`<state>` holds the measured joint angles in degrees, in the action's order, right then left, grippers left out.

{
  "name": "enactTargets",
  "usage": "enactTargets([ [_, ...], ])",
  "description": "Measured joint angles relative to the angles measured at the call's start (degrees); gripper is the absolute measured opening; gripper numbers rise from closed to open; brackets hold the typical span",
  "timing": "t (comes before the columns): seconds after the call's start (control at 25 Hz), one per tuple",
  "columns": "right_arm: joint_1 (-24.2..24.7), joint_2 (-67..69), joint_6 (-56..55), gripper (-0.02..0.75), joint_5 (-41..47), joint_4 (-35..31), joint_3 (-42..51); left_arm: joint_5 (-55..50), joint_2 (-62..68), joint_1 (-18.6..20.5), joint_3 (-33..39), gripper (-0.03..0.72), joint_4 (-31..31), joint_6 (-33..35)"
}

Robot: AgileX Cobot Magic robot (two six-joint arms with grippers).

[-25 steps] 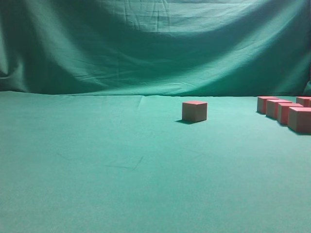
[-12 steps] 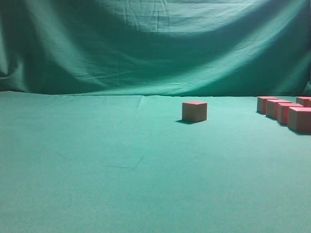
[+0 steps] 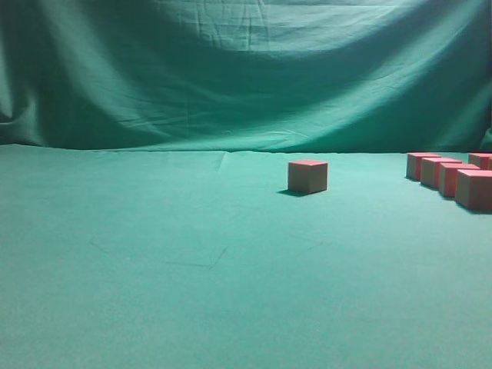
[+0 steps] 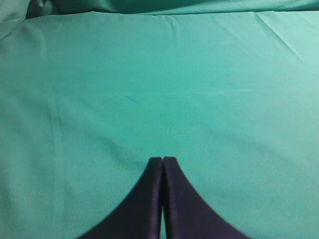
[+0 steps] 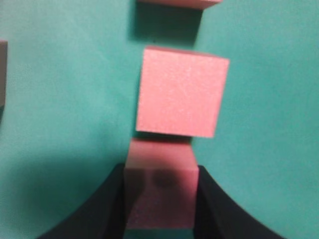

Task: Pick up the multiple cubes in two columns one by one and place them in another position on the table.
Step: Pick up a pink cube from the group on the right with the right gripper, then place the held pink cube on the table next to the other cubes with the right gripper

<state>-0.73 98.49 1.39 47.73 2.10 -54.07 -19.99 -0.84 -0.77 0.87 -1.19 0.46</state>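
Observation:
In the right wrist view my right gripper [image 5: 159, 199] is shut on a pink cube [image 5: 159, 189], with a dark finger pressed against each side of it. A second cube [image 5: 180, 91] lies just ahead on the teal table [image 5: 269, 124], a third [image 5: 177, 2] sits at the top edge, and another [image 5: 2, 72] is at the left edge. In the exterior view one cube [image 3: 307, 176] stands alone mid-table and several cubes [image 3: 460, 178] line up at the far right. Neither gripper shows there. My left gripper [image 4: 163, 160] is shut and empty over bare cloth.
The draped green backdrop [image 3: 246, 69] rises behind the table. The table cloth [image 3: 154, 261] has light creases across the left and front. The left wrist view shows only cloth [image 4: 149, 74] and a fold at the far edge.

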Motion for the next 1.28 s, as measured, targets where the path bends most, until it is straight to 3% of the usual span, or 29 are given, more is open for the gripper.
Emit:
enactTargets([
  [0.16,0.0,-0.3,-1.6,0.268,2.1,0.0,0.0,0.0,0.0,0.0,0.0,0.0,0.0,0.0],
  [0.36,-1.7,-5.0,-2.8,0.268,13.9,-1.6,-4.0,0.0,0.0,0.0,0.0,0.0,0.0,0.0],
  [0.48,-6.3,-9.5,-1.5,0.268,18.8,-1.9,-9.1,0.0,0.0,0.0,0.0,0.0,0.0,0.0],
  [0.76,-19.6,-13.2,0.5,0.268,20.7,-2.3,-23.9,0.0,0.0,0.0,0.0,0.0,0.0,0.0],
  [1.0,-28.4,-3.0,4.2,0.268,23.4,-2.3,-38.6,0.0,0.0,0.0,0.0,0.0,0.0,0.0],
  [1.28,-35.0,12.8,13.6,0.268,23.4,-1.7,-51.4,0.0,0.0,0.0,0.0,0.0,0.0,0.0],
])
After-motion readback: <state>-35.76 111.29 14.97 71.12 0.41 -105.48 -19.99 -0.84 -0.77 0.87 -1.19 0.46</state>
